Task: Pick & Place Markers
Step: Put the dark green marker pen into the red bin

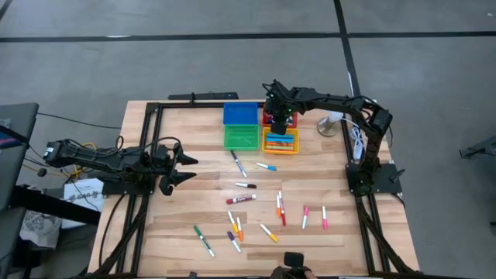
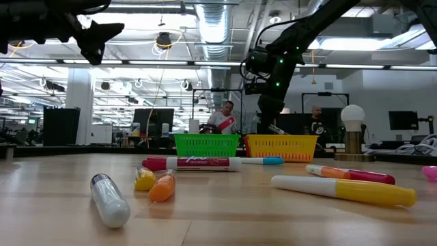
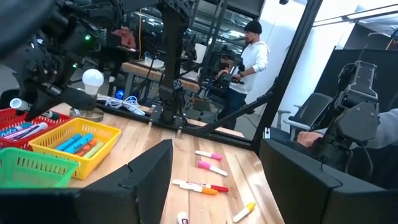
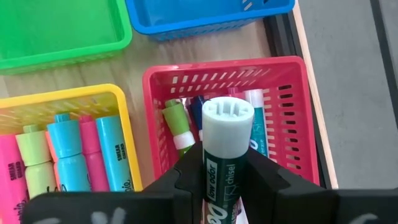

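Note:
Loose markers [image 1: 246, 200] lie scattered over the near half of the table, and they show close up in the low view [image 2: 205, 163]. Four bins stand at the far middle: blue [image 1: 240, 114], green [image 1: 241, 137], yellow [image 1: 280, 142] and red [image 4: 292, 81]. The yellow and red bins hold markers. My right gripper [image 1: 277, 116] hangs over the red bin, shut on a green-barrelled marker [image 4: 225, 180]. My left gripper [image 1: 184, 168] hovers open above the table's left side, away from every marker. My right gripper [image 4: 227, 155] pinches the marker's green labelled barrel [image 4: 224, 186] between its two fingers [image 4: 186, 177]. The fingers come from above and point down, and the marker runs along them. Its white end [image 4: 227, 119] sticks out past the fingertips, over the markers in the red bin.
A small lamp with a white bulb [image 1: 333, 124] and cables stand right of the bins. A black frame rail [image 1: 201, 103] runs round the table's edges. People show in the room beyond [image 3: 252, 53]. Bare wood lies between the left gripper and the scattered markers.

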`<state>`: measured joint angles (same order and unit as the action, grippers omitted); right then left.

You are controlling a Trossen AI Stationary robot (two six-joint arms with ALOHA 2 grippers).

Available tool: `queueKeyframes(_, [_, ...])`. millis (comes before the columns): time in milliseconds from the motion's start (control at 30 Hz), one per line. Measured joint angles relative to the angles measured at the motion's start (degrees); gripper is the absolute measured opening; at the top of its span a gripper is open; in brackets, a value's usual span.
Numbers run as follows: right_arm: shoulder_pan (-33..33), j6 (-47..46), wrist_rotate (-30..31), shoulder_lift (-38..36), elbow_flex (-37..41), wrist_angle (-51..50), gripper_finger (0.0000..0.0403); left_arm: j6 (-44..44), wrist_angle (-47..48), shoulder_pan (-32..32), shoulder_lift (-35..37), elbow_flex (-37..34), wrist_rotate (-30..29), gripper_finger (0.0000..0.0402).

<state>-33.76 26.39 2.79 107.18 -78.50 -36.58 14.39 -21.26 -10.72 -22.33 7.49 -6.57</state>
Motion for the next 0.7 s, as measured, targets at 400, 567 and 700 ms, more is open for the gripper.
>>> queueKeyframes(400, [-0.8, -2.8, 0.0, 0.0, 0.0, -0.3, 0.0090, 0.0, 0.7, 0.0, 0.0, 0.0, 0.0, 0.0242])
queueKeyframes(567, [-0.6, -2.9, 0.2, 0.0, 0.0, -0.2, 0.0130, 0.0, 0.7, 0.0, 0.0, 0.0, 0.0, 0.0242])
queueKeyframes(700, [-0.4, -2.9, 0.2, 0.0, 0.0, -0.2, 0.0155, 0.0, 0.9, 0.0, 0.0, 0.0, 0.0, 0.0242])
